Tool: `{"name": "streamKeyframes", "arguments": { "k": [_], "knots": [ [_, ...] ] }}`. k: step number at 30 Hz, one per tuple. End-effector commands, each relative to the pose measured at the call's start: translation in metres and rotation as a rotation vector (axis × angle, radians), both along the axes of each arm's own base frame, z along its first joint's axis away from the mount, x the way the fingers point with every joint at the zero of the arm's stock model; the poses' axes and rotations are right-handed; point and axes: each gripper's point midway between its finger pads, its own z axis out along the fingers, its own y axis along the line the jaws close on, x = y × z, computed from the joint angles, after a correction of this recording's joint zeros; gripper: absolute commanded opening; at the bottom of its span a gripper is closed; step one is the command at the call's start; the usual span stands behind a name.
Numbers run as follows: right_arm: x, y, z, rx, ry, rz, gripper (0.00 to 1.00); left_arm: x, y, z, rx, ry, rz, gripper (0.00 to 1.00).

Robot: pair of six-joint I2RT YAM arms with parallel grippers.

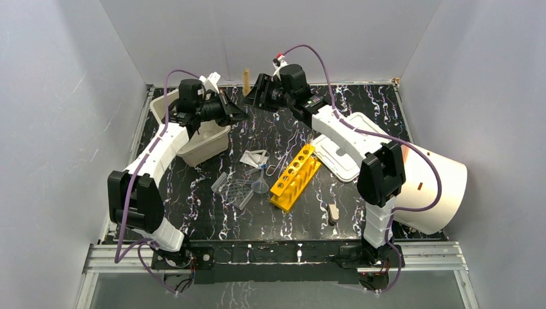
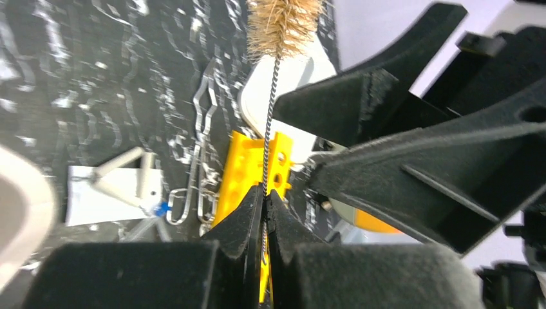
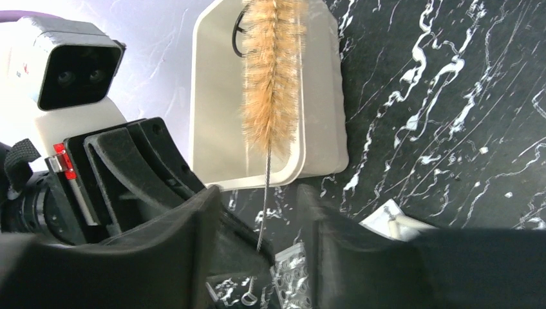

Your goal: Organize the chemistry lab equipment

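Observation:
A test-tube brush with tan bristles stands upright in the air at the back of the table. My left gripper is shut on its twisted wire stem. My right gripper is open, its fingers apart on either side of the stem's upper part. On the black marbled table lie a yellow tube rack, a clear ridged tray, a clear funnel, thin metal tools and a white packet. A black wire loop shows inside the bin.
A beige bin sits at the back left under my left arm. Its white lid lies under my right arm. A big white cylinder fills the right side. A small tan piece lies near the front.

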Motion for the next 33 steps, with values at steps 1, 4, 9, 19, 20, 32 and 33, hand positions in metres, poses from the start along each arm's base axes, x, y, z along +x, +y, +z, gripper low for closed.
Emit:
{"name": "streamKeyframes", "arguments": {
  "k": [1,4,9,19,20,32,33],
  "knots": [
    [-0.001,-0.016,0.058,0.076,-0.137,0.012,0.72,0.014,0.036,0.011,0.207,-0.067,0.151,0.00],
    [-0.006,-0.016,0.068,0.089,-0.181,0.044,0.73,0.021,0.072,0.007,0.343,-0.050,0.303,0.00],
    [-0.010,-0.017,0.066,0.088,-0.185,0.062,0.73,0.014,0.138,-0.013,0.548,0.069,0.537,0.00],
    [-0.012,-0.017,0.046,0.067,-0.125,0.061,0.72,-0.008,0.229,-0.058,0.770,0.290,0.712,0.00],
    [-0.012,-0.017,0.045,0.065,-0.121,0.060,0.72,-0.008,0.231,-0.063,0.780,0.310,0.705,0.00],
    [-0.009,-0.016,0.036,0.047,-0.100,0.050,0.71,-0.002,0.248,-0.113,0.882,0.457,0.622,0.00],
    [-0.008,-0.016,0.036,0.047,-0.099,0.049,0.71,-0.002,0.249,-0.115,0.888,0.465,0.623,0.00]
  ]
}}
